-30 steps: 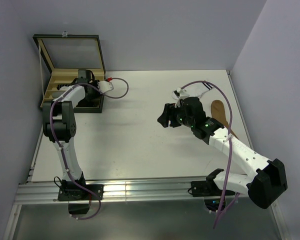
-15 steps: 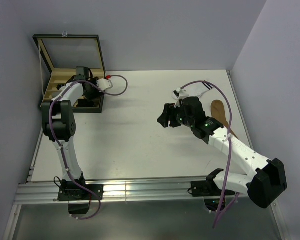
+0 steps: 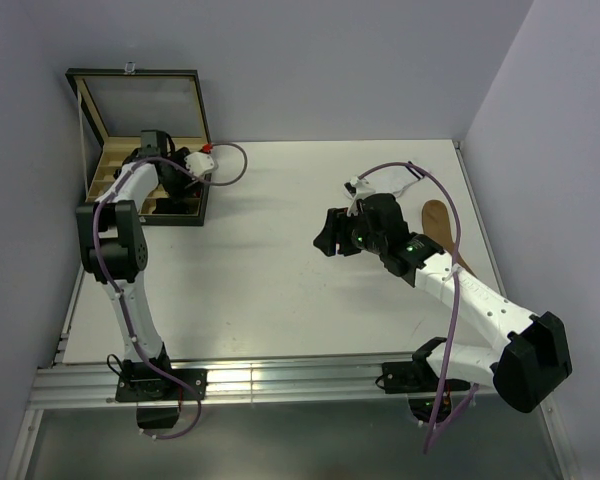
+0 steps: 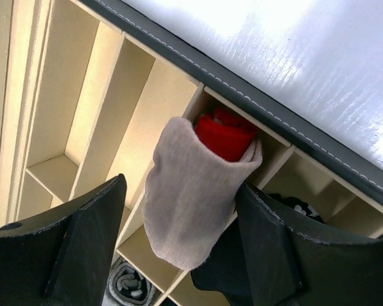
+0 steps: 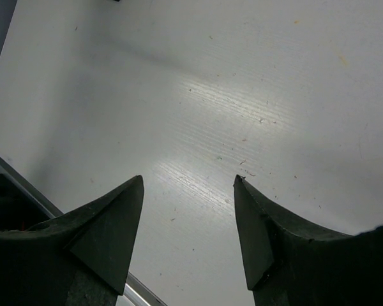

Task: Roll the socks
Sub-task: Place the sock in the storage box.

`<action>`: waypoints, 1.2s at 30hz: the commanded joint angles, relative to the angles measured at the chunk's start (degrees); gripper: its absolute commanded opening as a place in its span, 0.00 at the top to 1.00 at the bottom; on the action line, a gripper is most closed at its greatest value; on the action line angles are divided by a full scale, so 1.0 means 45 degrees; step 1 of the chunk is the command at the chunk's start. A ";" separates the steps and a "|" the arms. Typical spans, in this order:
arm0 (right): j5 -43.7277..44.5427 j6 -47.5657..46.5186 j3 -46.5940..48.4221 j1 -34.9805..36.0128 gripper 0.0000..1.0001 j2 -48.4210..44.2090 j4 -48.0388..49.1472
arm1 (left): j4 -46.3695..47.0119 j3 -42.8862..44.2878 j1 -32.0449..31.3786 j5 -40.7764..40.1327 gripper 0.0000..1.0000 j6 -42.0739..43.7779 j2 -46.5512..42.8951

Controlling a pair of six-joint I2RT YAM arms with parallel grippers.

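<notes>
Left pincer (image 4: 182, 186) over box (image 4: 287, 118), agape astride beige sock (image 4: 185, 204); right pincer (image 5: 188, 180) agape, empty.

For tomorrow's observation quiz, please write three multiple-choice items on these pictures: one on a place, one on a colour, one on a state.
1. Where is the beige sock roll?
A) in a compartment of the box
B) on the bare table
C) in the right jaws

2. What colour shows at the roll's open end?
A) blue
B) red
C) green

3. The right jaws are:
A) shut on a sock
B) shut, empty
C) open, empty

Answers: 1A, it stands inside the box; 2B, red fabric peeks out; 3C, bare table shows between them.
</notes>
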 commanded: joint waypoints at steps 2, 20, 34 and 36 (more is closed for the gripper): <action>-0.0113 0.0038 0.0066 -0.0136 0.34 -0.0032 0.0241 | -0.1124 0.0525 0.0209 0.1450 0.25 -0.0342 -0.0344; -0.0094 -0.0020 0.0046 -0.0155 0.35 -0.0091 0.0202 | -0.0034 0.1522 0.0854 0.4226 0.42 -0.2878 -0.1281; 0.0043 -0.0040 -0.0032 -0.0136 0.35 -0.0071 0.0182 | 0.1140 0.1230 0.0971 0.3738 0.80 -0.5205 0.0378; 0.0004 -0.0001 -0.0052 -0.0136 0.35 -0.0052 0.0241 | 0.1277 0.1131 0.0971 0.3504 0.82 -0.5439 0.0671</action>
